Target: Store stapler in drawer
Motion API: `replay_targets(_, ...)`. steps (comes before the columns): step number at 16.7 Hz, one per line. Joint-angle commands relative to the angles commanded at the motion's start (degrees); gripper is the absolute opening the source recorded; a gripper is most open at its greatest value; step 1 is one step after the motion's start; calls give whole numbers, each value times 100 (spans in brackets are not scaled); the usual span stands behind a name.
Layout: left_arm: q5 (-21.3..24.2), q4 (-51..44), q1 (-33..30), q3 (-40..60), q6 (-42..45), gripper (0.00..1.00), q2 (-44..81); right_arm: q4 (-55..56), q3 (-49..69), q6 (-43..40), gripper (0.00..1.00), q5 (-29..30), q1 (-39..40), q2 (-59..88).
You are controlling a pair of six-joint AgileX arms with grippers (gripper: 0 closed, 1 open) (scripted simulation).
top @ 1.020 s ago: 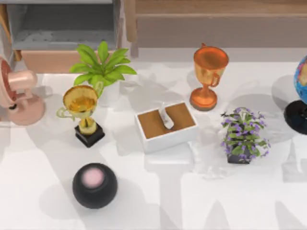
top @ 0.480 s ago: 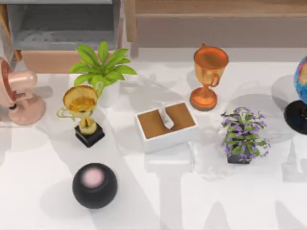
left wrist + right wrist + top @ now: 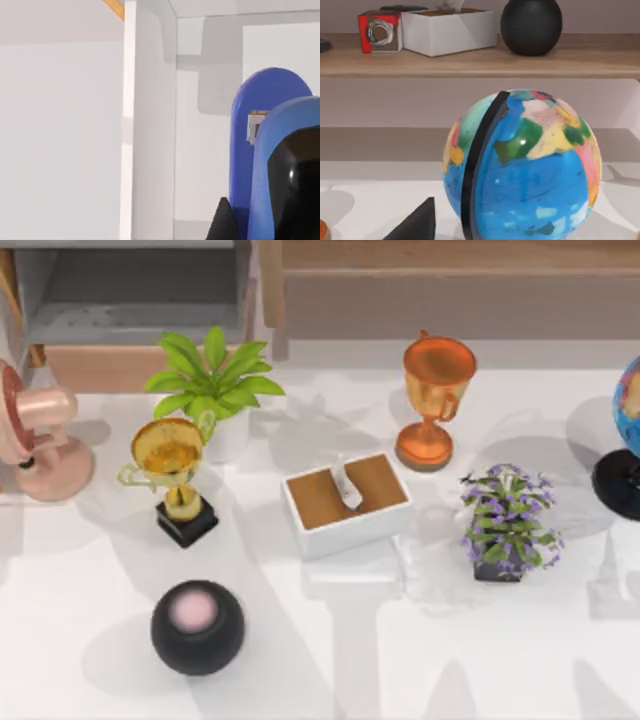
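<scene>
Stapler: we see the blue stapler [image 3: 270, 150] with its black top piece close before our left wrist camera, standing on end beside a pale grey wall; where it sits on the table we cannot tell.
Left gripper: one dark fingertip [image 3: 223, 222] shows just beside the stapler; whether our claw is wide, narrow or clamped on it we cannot tell.
Drawer: the drawer [image 3: 130, 310] stands open at 11 o'clock in the top view, grey inside, its tan front panel facing the table.
Right gripper: a dark fingertip [image 3: 417, 222] shows near the globe [image 3: 522, 167], which sits at 3 o'clock on the table; the claw's width we cannot tell.
Table centre: the tissue box [image 3: 347, 503], white with a brown top.
Around it: green plant [image 3: 212, 380] at 10 o'clock, gold trophy [image 3: 172, 475] at 9, black ball [image 3: 197, 627] at 7, copper trophy [image 3: 433, 400] at 1, purple flower pot [image 3: 507, 522] at 3.
Far left edge: a pink fan [image 3: 40, 430].
</scene>
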Motion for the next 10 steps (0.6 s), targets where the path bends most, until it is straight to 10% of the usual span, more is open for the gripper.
replay_targets(10,483,-275,-121,-759,-381,0,710,0,0,0,100,0,0,0)
